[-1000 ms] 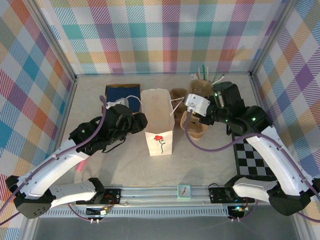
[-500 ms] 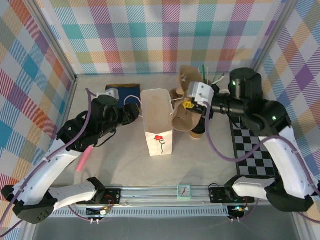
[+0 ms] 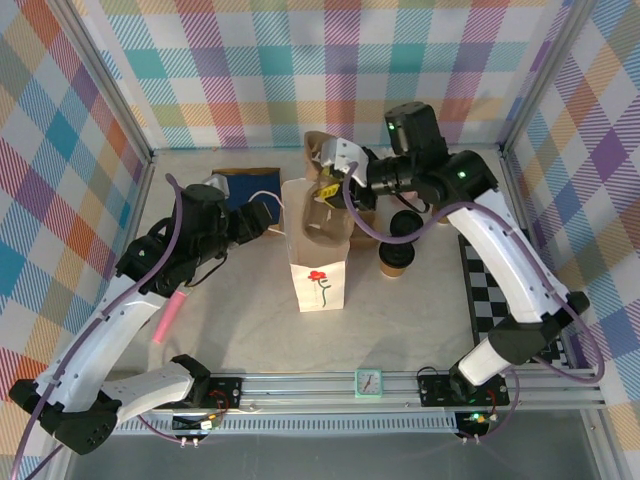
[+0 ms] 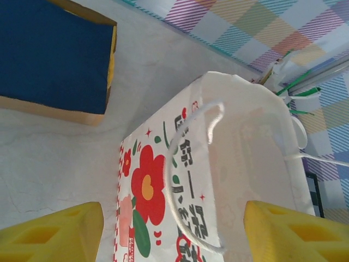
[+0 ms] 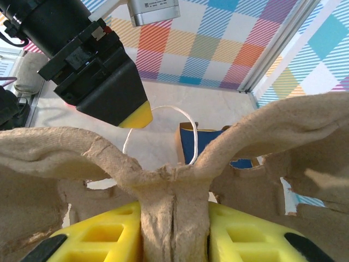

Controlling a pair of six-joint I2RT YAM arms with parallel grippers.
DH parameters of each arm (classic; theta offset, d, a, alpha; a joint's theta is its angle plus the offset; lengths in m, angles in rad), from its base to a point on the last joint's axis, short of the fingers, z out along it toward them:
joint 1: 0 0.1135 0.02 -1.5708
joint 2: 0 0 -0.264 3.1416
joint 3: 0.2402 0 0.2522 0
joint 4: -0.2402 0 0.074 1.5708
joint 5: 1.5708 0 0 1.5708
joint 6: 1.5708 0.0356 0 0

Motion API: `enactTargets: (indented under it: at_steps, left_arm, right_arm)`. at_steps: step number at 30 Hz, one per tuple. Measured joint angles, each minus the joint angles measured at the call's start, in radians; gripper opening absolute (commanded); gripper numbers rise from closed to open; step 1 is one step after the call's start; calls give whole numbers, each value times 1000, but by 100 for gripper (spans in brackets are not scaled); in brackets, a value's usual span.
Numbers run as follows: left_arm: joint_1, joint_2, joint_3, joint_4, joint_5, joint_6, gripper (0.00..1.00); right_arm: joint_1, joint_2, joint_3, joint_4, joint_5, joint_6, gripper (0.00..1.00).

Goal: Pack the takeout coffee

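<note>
My right hand [image 5: 174, 229], clamped on the cardboard tray's [image 5: 163, 158] centre ridge, holds it over the flowered bag's [image 3: 320, 265] mouth; my left hand [image 4: 174, 234], spread apart, hovers just left of the bag. The takeout coffee [image 3: 397, 262] stands right of the bag. Best, I judge, to level the tray before lowering; the characters printed beside the bag's red flower are unreadable to me.

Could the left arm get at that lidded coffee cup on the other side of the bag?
Probably not directly. The white flowered bag stands between the open left fingers and the takeout coffee, and the right fingers, shut on the cardboard cup tray, hang over the bag.
</note>
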Motion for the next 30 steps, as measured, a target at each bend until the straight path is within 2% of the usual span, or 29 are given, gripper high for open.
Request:
enactTargets:
  at_steps: [7, 19, 30]
  left_arm:
    - [55, 12, -43, 50, 54, -1, 62]
    - [79, 53, -58, 134, 108, -3, 32]
    - [88, 58, -62, 139, 109, 0, 27]
  right_arm:
    - [10, 124, 93, -60, -1, -3, 32]
    - [63, 244, 124, -221, 125, -66, 32]
    - [72, 294, 154, -312, 186, -97, 31]
